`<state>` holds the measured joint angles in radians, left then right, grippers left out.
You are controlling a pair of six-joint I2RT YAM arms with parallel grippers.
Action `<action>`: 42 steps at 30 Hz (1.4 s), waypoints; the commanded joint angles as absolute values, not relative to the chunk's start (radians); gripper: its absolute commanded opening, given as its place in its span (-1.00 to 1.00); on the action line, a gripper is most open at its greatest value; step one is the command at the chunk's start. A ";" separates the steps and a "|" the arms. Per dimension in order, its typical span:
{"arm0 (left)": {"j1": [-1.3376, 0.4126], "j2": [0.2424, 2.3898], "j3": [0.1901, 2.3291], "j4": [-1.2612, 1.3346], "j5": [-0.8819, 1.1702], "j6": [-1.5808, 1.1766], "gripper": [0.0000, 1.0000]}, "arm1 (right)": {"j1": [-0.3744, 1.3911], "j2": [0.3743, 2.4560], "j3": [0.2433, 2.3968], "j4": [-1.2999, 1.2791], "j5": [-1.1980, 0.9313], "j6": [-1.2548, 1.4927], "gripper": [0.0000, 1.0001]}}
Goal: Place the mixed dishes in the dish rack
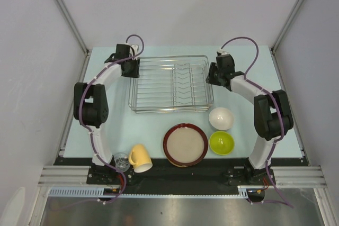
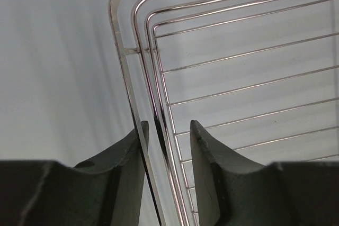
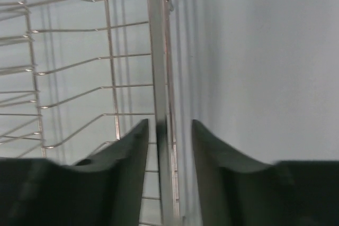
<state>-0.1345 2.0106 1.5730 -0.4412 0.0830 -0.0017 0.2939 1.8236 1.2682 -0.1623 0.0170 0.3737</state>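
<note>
The silver wire dish rack (image 1: 170, 84) stands at the back middle of the table with no dishes in it. My left gripper (image 1: 132, 67) is at its left rim (image 2: 123, 56). In the left wrist view the gripper (image 2: 168, 130) is open, the rim wires running between the fingers with a gap on the right side. My right gripper (image 1: 214, 75) is at the rack's right rim (image 3: 154, 51). It (image 3: 169, 128) is open astride that rim. Near the front lie a yellow mug (image 1: 140, 157), a clear glass (image 1: 121, 161), a red-rimmed beige plate (image 1: 185, 144), a white bowl (image 1: 221, 118) and a lime-green bowl (image 1: 221, 142).
The pale table (image 1: 116, 125) is fenced by grey walls on the left, back and right. Both arm bases sit on the black strip at the near edge, the glass right beside the left base.
</note>
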 commanded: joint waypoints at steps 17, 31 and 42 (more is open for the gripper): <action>-0.149 1.609 1.436 -0.503 0.189 -0.002 0.77 | 0.267 1.530 1.315 -0.501 0.251 0.396 0.89; -0.118 1.425 1.293 -0.548 0.175 0.081 0.76 | 0.270 1.138 0.945 -0.713 0.206 0.586 0.56; -0.104 1.385 1.250 -0.565 0.184 0.092 0.75 | 0.350 1.117 0.798 -0.741 0.299 0.738 0.40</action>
